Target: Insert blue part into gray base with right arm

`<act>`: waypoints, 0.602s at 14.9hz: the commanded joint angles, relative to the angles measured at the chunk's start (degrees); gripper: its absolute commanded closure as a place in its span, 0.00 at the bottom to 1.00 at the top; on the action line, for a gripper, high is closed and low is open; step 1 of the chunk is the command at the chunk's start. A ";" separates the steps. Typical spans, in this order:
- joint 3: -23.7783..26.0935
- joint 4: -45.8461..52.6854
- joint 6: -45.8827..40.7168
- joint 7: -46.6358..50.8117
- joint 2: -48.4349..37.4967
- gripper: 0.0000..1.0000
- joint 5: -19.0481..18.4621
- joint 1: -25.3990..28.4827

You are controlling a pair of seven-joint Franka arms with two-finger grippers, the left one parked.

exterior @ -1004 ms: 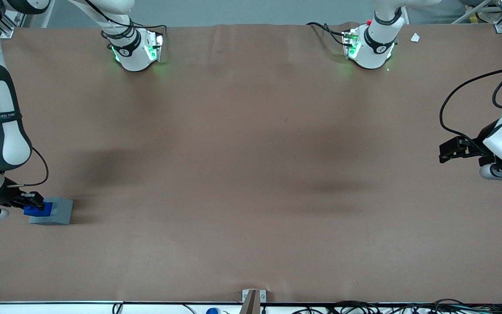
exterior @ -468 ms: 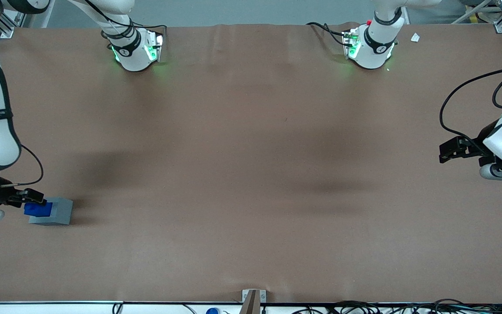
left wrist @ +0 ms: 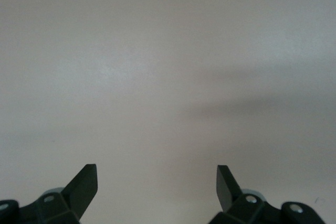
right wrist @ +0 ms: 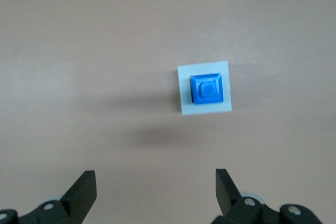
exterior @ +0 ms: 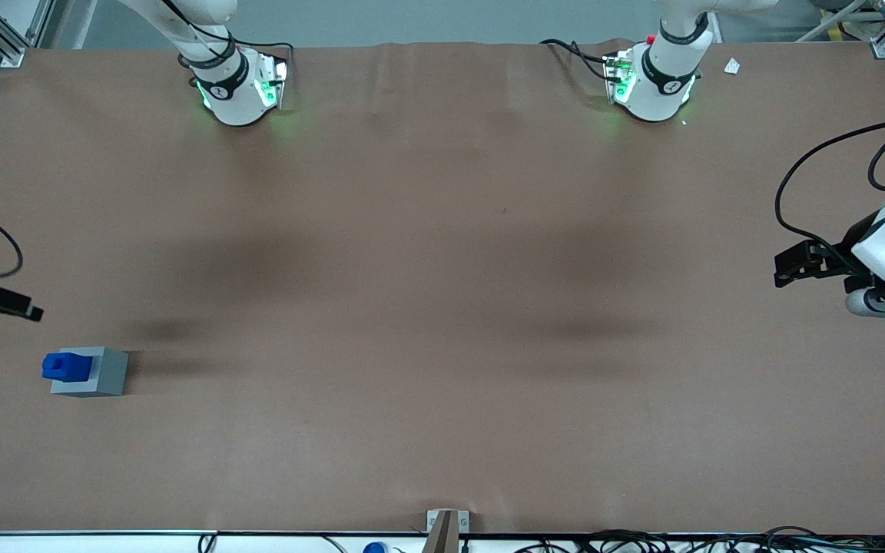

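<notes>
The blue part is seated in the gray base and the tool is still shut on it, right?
Not quite. The blue part does sit in the gray base, but the tool is not shut on it: the right wrist view shows its fingers open and holding nothing, well above the block. In the front view the tool hangs clear of the base, raised above it.

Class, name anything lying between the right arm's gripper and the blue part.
Nothing: the right wrist view shows bare table between the open gripper and the blue part seated in the gray base.
</notes>
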 commanded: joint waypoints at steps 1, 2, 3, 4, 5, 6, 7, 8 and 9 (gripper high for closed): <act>0.36 -3.93 -4.34 8.68 -7.89 0.00 -3.71 2.96; 0.28 -4.11 -6.19 12.11 -9.56 0.00 -4.94 5.24; 0.36 -4.02 -7.95 15.02 -11.40 0.00 -7.48 7.70; 0.36 -3.85 -9.45 16.79 -12.47 0.00 -9.42 9.38; 0.36 -3.85 -10.59 17.68 -13.52 0.00 -10.31 10.87; 0.36 -3.50 -10.86 17.69 -13.71 0.00 -10.32 11.32; 0.28 -2.62 -10.78 16.99 -13.36 0.00 -10.32 11.24; 0.19 -1.22 -10.95 16.46 -13.18 0.00 -9.71 10.98; 0.19 0.27 -10.95 16.19 -12.92 0.00 -9.87 11.06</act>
